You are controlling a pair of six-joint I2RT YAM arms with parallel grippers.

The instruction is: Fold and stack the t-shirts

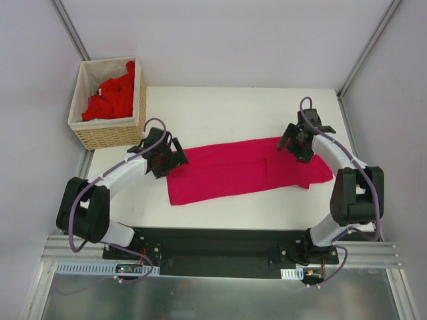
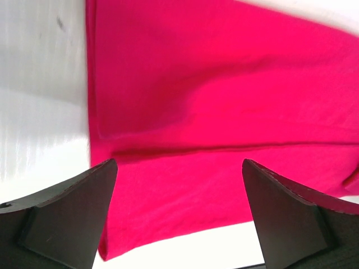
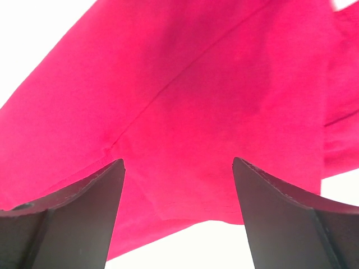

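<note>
A magenta-crimson t-shirt (image 1: 240, 170) lies folded lengthwise into a long band across the middle of the white table. It fills the left wrist view (image 2: 213, 112) and the right wrist view (image 3: 196, 95). My left gripper (image 1: 175, 159) is open and empty over the shirt's left end, jaws wide apart. My right gripper (image 1: 288, 141) is open and empty over the shirt's right end near its far edge. Brighter red t-shirts (image 1: 110, 100) lie bunched in the basket. No neck label shows.
A woven wicker basket (image 1: 107, 137) with a white lining stands at the far left corner of the table (image 1: 233, 107). Grey walls enclose the table on both sides. A black mounting plate (image 1: 213, 243) runs along the near edge.
</note>
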